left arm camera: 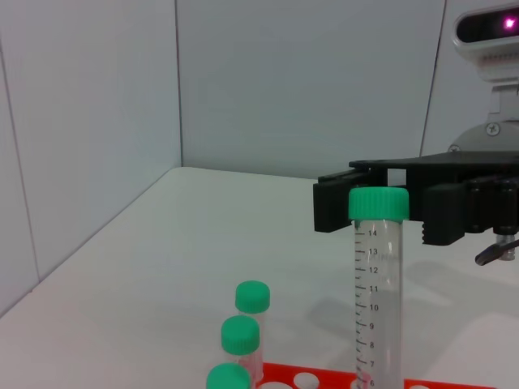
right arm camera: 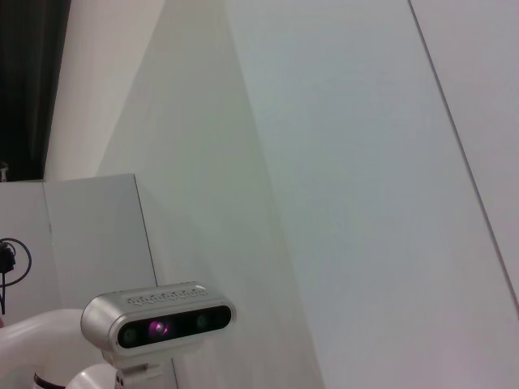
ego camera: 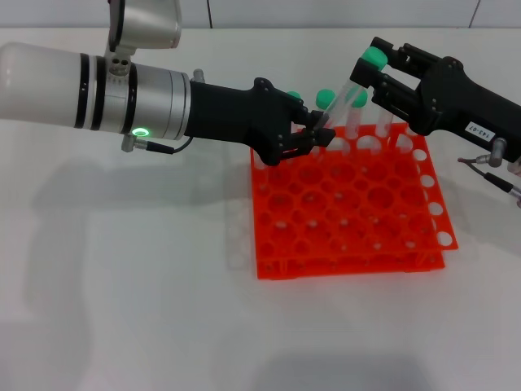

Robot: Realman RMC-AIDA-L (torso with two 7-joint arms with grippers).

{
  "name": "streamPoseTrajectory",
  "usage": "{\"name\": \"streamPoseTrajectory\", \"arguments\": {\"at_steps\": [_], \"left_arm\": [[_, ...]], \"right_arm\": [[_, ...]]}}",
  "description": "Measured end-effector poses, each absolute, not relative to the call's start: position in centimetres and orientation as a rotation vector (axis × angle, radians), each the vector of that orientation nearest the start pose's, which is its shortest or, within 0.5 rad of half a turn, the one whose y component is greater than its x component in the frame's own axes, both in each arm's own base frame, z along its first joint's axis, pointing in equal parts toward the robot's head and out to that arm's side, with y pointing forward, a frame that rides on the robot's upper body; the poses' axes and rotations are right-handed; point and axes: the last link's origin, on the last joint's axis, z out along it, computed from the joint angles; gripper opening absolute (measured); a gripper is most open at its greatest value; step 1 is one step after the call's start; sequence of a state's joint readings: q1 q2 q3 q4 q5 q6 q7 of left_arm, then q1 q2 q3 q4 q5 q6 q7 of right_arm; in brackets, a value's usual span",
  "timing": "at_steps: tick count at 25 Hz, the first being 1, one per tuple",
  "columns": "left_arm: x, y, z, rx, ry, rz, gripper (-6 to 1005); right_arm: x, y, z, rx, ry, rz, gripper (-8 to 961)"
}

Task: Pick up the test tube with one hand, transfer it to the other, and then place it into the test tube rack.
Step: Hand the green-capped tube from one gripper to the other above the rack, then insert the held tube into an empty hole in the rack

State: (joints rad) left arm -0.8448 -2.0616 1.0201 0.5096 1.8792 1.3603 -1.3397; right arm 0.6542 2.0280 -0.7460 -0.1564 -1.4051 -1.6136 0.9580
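Green-capped tubes (ego camera: 326, 99) beside left gripper (ego camera: 313, 134)

Other green-capped tubes (ego camera: 325, 99) stand upright in the orange rack

Lab bench: orange test tube rack (ego camera: 350, 216), green-capped graduated tubes (left arm camera: 241, 334), white table (ego camera: 122, 285), plain panel walls (left arm camera: 300, 81).

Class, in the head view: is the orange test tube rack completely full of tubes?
No. Most holes of the test tube rack are open; tubes stand only along its far row.
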Motion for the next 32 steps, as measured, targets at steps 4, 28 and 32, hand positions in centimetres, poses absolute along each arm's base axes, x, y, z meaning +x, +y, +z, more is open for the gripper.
{"name": "streamPoseTrajectory", "arguments": {"at_steps": [4, 28, 32], "left_arm": [[-15.8, 38.7, -5.3, -2.966, -0.202, -0.550, 263], [-15.2, 39.1, -4.1, -2.936, -0.337, -0.527, 296], [-15.3, 39.0, -3.1, -2.914, -0.403, -0.521, 358]], "right_arm": [[21.7, 34.6, -1.0, -2.362, 0.435, 1.343, 527], [21.6, 35.0, -0.6, -2.347, 0.445, 1.349, 264], [21.6, 35.1, -0.5, -2.348, 0.441, 1.348, 266]]}}
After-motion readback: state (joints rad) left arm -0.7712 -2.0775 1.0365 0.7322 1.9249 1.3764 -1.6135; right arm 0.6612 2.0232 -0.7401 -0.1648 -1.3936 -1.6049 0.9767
